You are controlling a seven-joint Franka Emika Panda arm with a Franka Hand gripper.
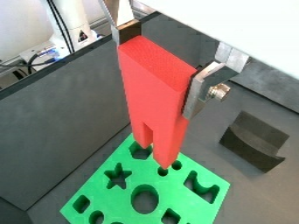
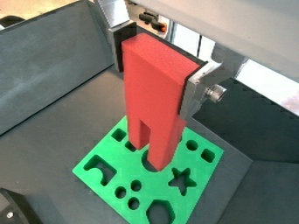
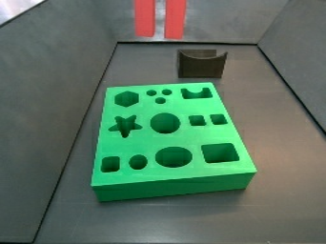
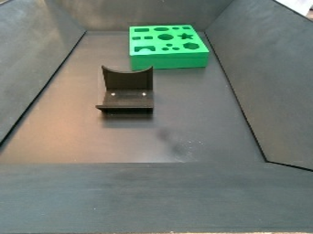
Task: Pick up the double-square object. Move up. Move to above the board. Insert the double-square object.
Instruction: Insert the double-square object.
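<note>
The hand (image 1: 163,83) pinches the double-square object (image 1: 152,96) near its solid upper end, one silver finger (image 1: 201,94) lying flat against the block's side in both wrist views. The red-orange block hangs upright, long axis vertical, its two square prongs pointing straight down at the board (image 1: 146,197), which lies directly beneath and clearly apart from them. In both wrist views the prong tips hover over the board's far and middle rows of holes; which cut-out they line up with I cannot tell from that angle (the paired small squares seem the likely target, judging by the prong shape). In a side view only the prong ends (image 3: 160,17) show at the upper edge, high above the board (image 3: 169,181), so the coming move looks like a straight descent once the prongs sit square over their holes.

The board rests flat on the dark grey surface (image 4: 171,137), inside sloping dark walls. The fixture (image 4: 124,91) stands well apart from the board, and nothing lies between them.
</note>
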